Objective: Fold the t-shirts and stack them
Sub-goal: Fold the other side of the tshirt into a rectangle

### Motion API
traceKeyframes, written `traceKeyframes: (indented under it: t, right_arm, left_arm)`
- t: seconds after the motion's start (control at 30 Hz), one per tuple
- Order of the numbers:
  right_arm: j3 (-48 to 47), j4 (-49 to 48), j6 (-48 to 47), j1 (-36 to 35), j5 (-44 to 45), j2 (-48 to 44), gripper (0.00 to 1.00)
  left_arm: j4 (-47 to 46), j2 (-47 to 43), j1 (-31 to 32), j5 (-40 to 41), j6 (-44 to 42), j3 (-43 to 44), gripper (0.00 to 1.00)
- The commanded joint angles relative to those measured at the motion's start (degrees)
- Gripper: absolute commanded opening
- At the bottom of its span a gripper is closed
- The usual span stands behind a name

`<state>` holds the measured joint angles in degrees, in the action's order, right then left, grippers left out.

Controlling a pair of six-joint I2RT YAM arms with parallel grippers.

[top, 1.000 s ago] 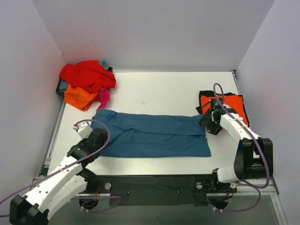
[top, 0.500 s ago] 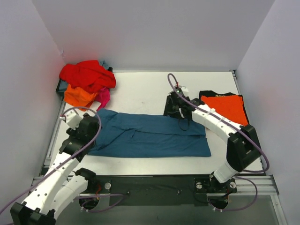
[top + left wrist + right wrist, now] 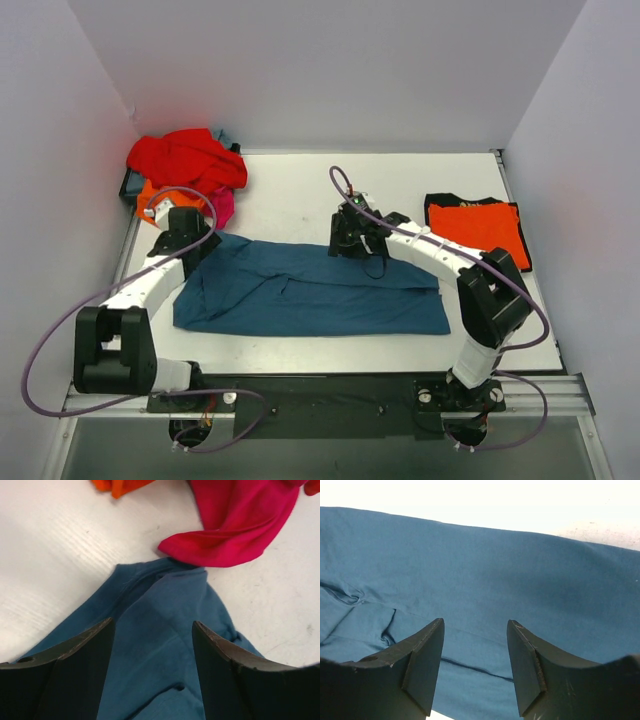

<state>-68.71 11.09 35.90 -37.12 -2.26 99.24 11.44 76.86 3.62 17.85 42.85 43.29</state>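
Note:
The teal blue t-shirt (image 3: 310, 290) lies flat as a long folded band across the middle of the table. My left gripper (image 3: 190, 238) hovers open over its far left corner, and the left wrist view shows teal cloth (image 3: 155, 650) between the spread fingers (image 3: 80, 650), not pinched. My right gripper (image 3: 350, 243) is open above the shirt's far edge near its middle, with flat teal cloth (image 3: 495, 565) under its fingers (image 3: 422, 655). Loose red (image 3: 185, 160), orange (image 3: 160, 203) and magenta (image 3: 222, 205) shirts lie heaped at the far left.
A folded orange shirt (image 3: 480, 225) rests on a folded black one (image 3: 440, 203) at the right. The magenta shirt's edge (image 3: 240, 525) touches the teal corner. White walls close in the table on the left, back and right.
The left gripper opened, let go of the teal shirt and moved away to its far left corner. The right gripper swung left from the orange stack to the shirt's far edge.

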Motion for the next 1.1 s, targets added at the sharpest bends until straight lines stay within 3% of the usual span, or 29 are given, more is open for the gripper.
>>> traceKeyframes:
  t: [0.0,0.23,0.3,0.37,0.47,0.63,0.9,1.07]
  right_arm:
    - [-1.9,-1.3,-0.7,0.1,-0.8,0.5,0.49]
    - [-2.6,-1.6,-1.3,0.9,-1.9,1.7,0.48]
    - [-2.8,-1.7,-1.3,1.1,-2.4,1.9,0.48]
    - [-2.9,-1.7,-1.3,1.4,-2.7,2.2,0.44]
    - [-2.9,-1.8,-1.1,1.8,-2.9,2.5,0.42]
    - [-2.5,-2.5,-0.3,3.3,-3.6,2.5,0.41]
    - [-1.4,-3.2,0.2,5.4,-4.6,1.3,0.41]
    - [-0.3,-3.6,0.2,6.5,-5.1,0.4,0.41]
  left_arm:
    - [-9.0,3.7,-3.3,-8.2,-3.4,3.9,0.73]
    - [-13.0,11.5,-5.8,-13.4,-8.3,9.2,0.72]
    - [-11.5,12.8,-5.8,-11.4,-9.4,12.0,0.72]
    - [-11.5,13.7,-5.8,-7.7,-10.2,13.7,0.65]
    - [-11.9,17.8,-5.7,-10.0,-10.7,17.0,0.44]
    - [-1.2,28.3,-1.1,-11.5,-9.7,29.7,0.29]
    - [-0.8,43.7,5.6,-19.8,-4.6,44.8,0.26]
    - [-3.6,44.0,5.3,-22.2,-4.4,48.3,0.26]
